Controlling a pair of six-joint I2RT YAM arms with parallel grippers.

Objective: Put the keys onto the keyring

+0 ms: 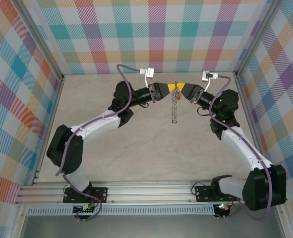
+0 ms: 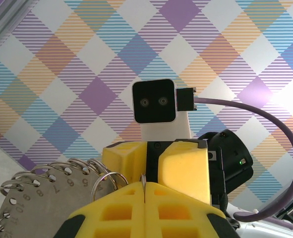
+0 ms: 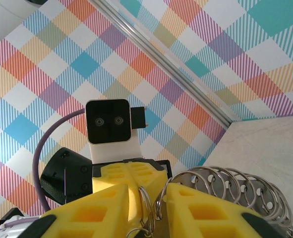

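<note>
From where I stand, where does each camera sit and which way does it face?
Top external: above and behind, looking down on the table; both arms, left gripper, right gripper.
Left wrist: on left arm, facing the right gripper; own fingers below.
Right wrist: on right arm, facing the left gripper; own fingers below.
Shared: both wrist views show the ringed metal disc.

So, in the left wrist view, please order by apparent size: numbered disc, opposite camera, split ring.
1. numbered disc, though it is nearest the lens, so unsure
2. opposite camera
3. split ring
</note>
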